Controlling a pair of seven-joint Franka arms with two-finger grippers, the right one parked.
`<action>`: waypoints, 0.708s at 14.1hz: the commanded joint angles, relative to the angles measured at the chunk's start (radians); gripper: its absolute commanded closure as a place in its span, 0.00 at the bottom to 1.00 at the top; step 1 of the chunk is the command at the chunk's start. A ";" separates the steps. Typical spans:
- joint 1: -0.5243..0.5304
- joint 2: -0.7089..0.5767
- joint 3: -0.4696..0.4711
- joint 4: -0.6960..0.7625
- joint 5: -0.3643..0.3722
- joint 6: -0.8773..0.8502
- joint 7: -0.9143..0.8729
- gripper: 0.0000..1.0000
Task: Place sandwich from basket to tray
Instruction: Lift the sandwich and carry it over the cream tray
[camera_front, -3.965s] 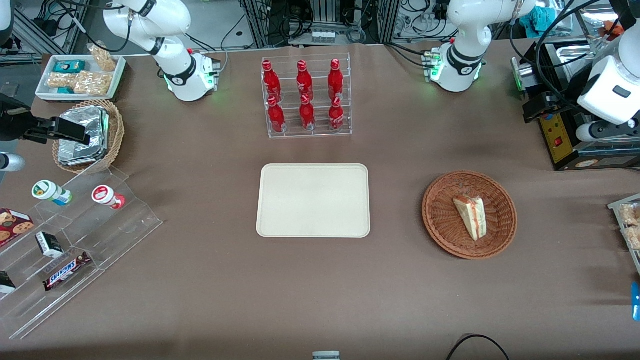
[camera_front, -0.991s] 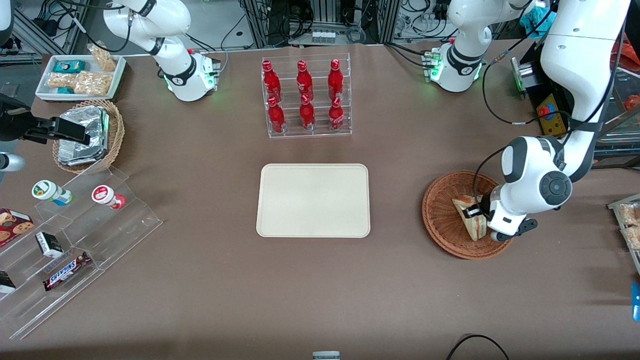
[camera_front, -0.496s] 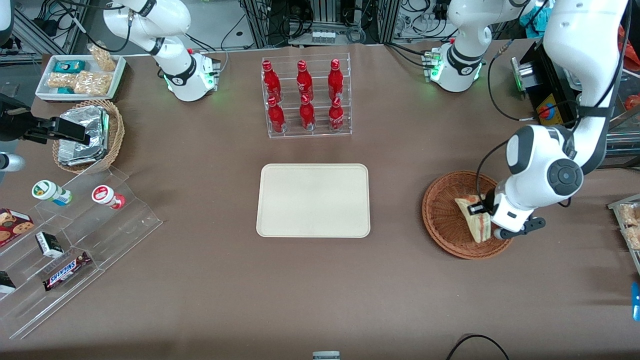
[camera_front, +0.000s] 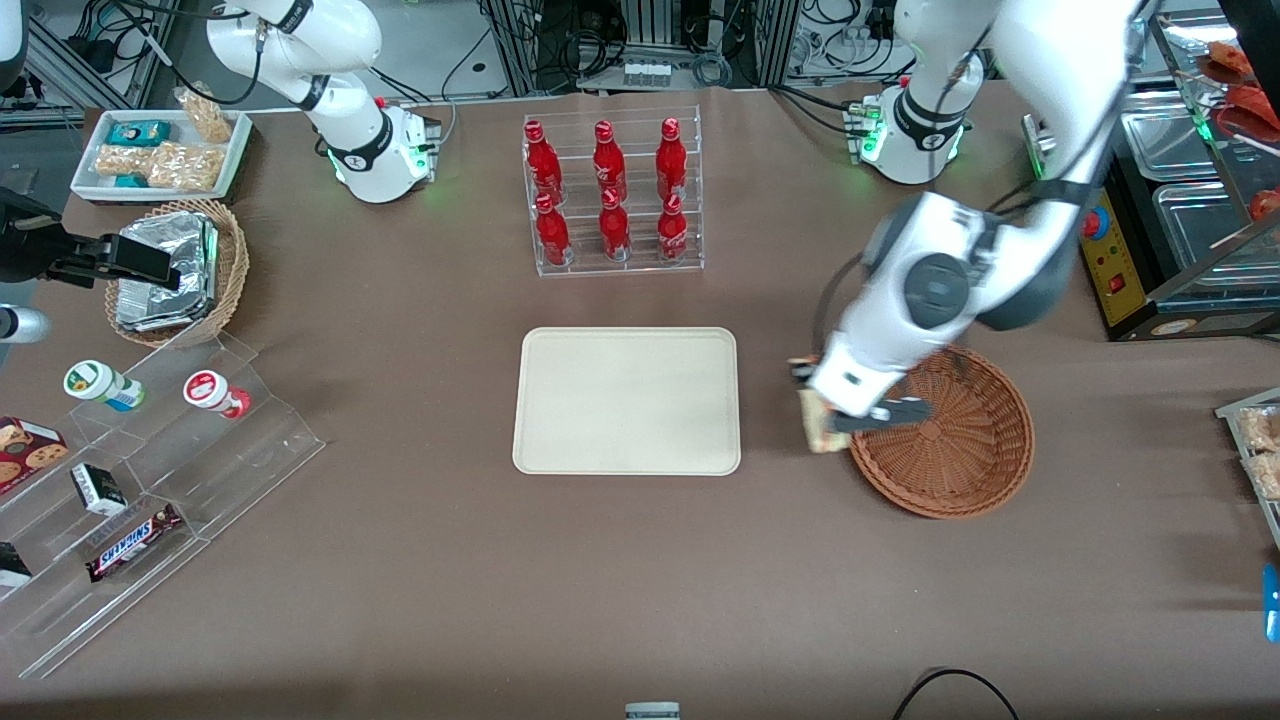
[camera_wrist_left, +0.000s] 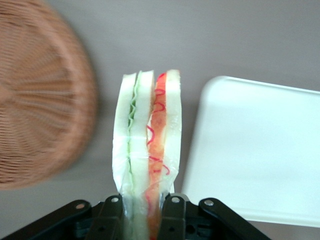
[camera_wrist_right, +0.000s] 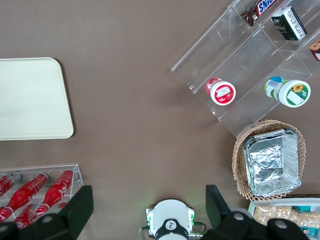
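Sandwich (camera_wrist_left: 146, 150) is up in the air for you, clamped edge-on between the gripper (camera_wrist_left: 142, 207) fingers, green filling on one side and red on the other. You've got it over bare tablecloth (camera_front: 780, 540), between the basket (camera_front: 960, 460) and the tray (camera_front: 626, 400), just beside the basket's rim. In the front view your gripper (camera_front: 818, 408) hangs at that rim, on the side toward the tray, nothing lying on the wicker that shows.
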 joint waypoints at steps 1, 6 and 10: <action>-0.117 0.150 0.010 0.168 0.021 -0.012 -0.090 0.75; -0.280 0.341 0.012 0.357 0.230 -0.012 -0.311 0.74; -0.373 0.424 0.018 0.403 0.241 0.019 -0.331 0.73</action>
